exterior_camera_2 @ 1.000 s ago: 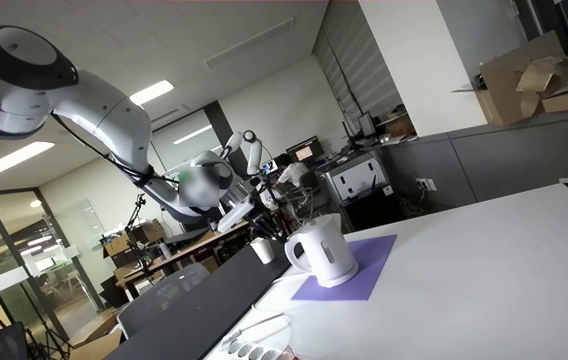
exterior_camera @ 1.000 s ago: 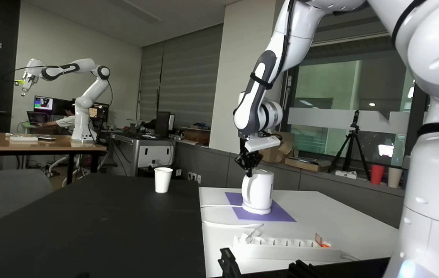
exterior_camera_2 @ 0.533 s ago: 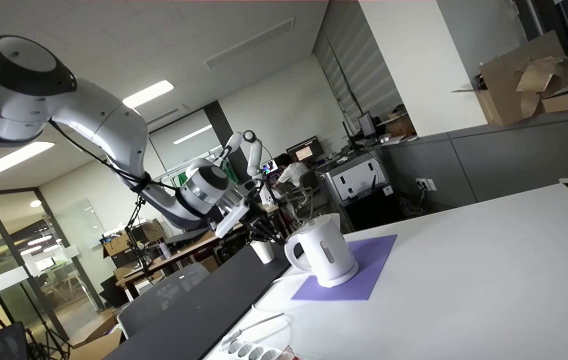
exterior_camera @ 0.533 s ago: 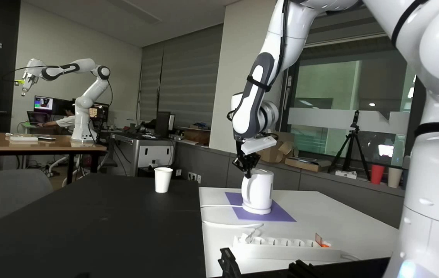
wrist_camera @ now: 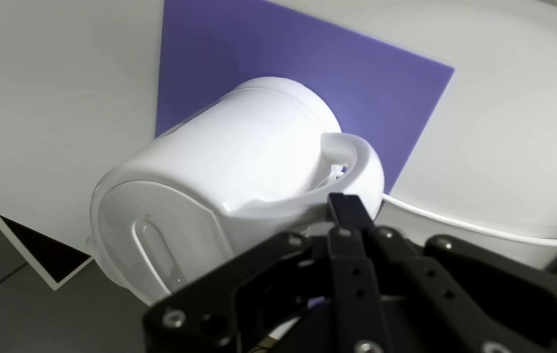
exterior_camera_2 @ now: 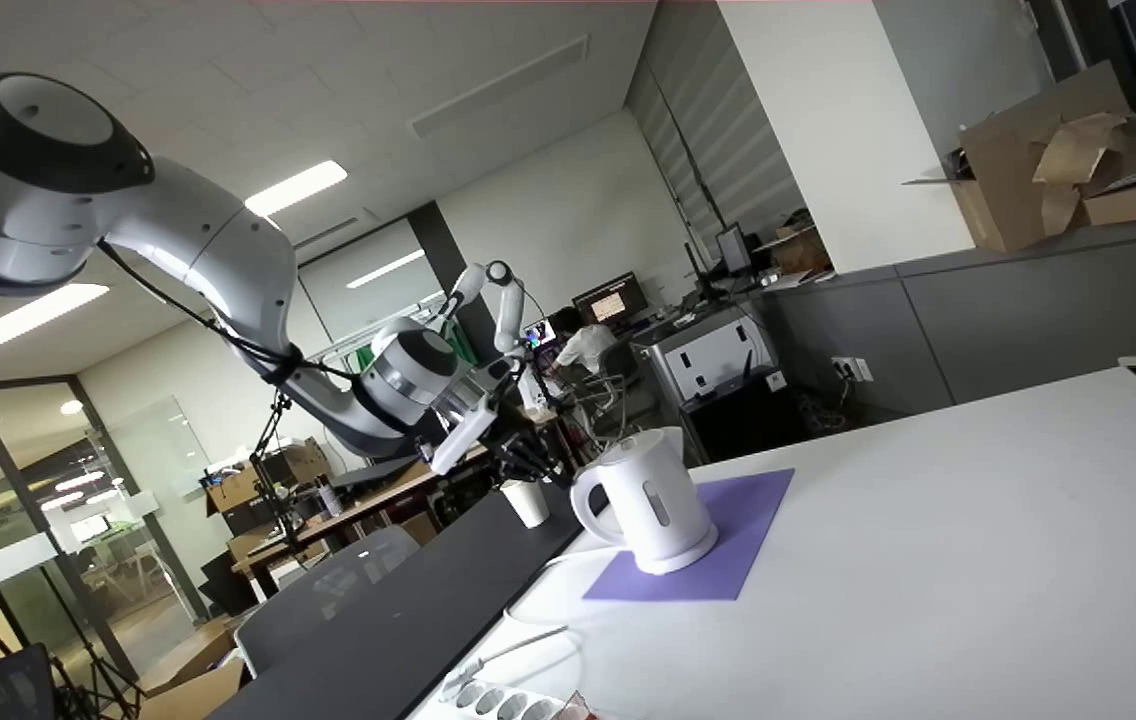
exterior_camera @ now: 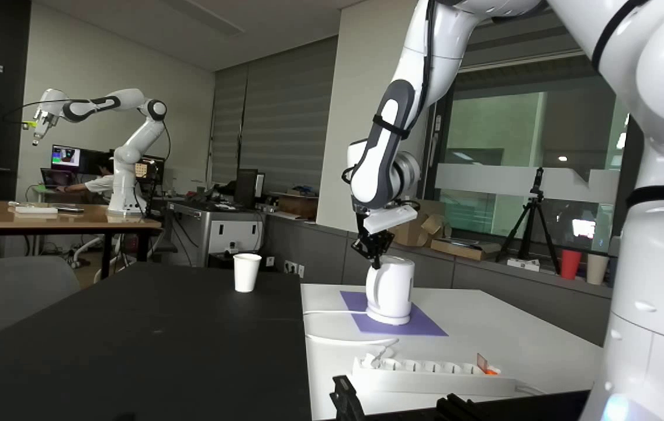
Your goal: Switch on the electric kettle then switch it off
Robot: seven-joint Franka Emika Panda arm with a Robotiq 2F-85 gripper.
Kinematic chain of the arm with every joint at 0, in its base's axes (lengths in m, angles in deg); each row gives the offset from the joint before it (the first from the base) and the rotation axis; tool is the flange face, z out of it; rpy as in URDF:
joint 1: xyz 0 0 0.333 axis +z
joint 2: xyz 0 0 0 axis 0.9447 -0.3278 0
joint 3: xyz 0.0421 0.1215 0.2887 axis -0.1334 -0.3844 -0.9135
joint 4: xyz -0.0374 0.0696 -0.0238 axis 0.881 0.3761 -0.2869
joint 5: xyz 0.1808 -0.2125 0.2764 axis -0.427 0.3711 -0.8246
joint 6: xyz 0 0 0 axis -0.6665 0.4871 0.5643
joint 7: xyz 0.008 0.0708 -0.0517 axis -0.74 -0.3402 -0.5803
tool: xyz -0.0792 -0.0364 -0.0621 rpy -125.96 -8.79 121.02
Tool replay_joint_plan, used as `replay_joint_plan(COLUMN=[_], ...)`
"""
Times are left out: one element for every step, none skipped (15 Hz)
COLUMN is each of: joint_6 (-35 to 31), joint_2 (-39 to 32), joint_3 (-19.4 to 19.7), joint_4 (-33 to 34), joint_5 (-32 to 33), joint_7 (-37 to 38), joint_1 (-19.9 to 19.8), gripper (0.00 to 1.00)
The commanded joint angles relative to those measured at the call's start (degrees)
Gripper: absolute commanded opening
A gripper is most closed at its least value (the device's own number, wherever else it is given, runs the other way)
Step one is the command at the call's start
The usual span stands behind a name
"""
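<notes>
The hand [wrist_camera: 351,211] is fully closed, its two fingers [wrist_camera: 347,247] lying together, and nothing is seen gripped between them. The fingertips [wrist_camera: 340,211] are set at the top of the handle [wrist_camera: 370,171] of the electric kettle [wrist_camera: 254,147], near its lid [wrist_camera: 161,235]; whether the handle is touched or merely overlapped cannot be told. The kettle is stood upright on a purple sheet [exterior_camera: 425,326], which is laid on the white tabletop [exterior_camera: 495,327]. In the wrist view a pale grey part [wrist_camera: 318,228] by the fingertips is mostly covered, no switch position can be made out, and part of the lid's rim is hidden behind the hand. In an exterior view the white cup [exterior_camera_2: 528,508] is partly covered by the hand, and the power strip [exterior_camera_2: 503,702] is cut off at the lower edge.
</notes>
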Motion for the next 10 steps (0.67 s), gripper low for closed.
replay_joint_plan(joint_6=[1.7,2.0,2.3,2.5,2.8,3.2,3.7,4.4,5.2,5.9], joint_2=[0.5,1.5,2.7,3.3,4.2,4.9,5.6,6.3,7.1,7.6], joint_3=[-1.6,-2.6,-3.5,-4.1,-5.0,-6.1,-7.5,-9.1,-10.8,-12.1], joint_4=[0.6,0.3,-0.2,-0.3,-0.7,-0.7,-0.8,-0.9,-0.8,-0.7], joint_5=[-0.7,-1.5,-2.1,-2.7,-3.4,-4.4,-5.8,-7.7,-9.7,-11.4], joint_7=[-0.3,-1.2,-2.1,-2.6,-3.7,-5.0,-6.9,-9.1,-11.5,-13.4], joint_1=[-3.3,-4.3,-5.3,-6.2,-7.4,-8.8,-10.5,-12.3,-14.1,-15.5], gripper=[0.00,0.00,0.00,0.00,0.00,0.00,0.00,0.00,0.00,0.00])
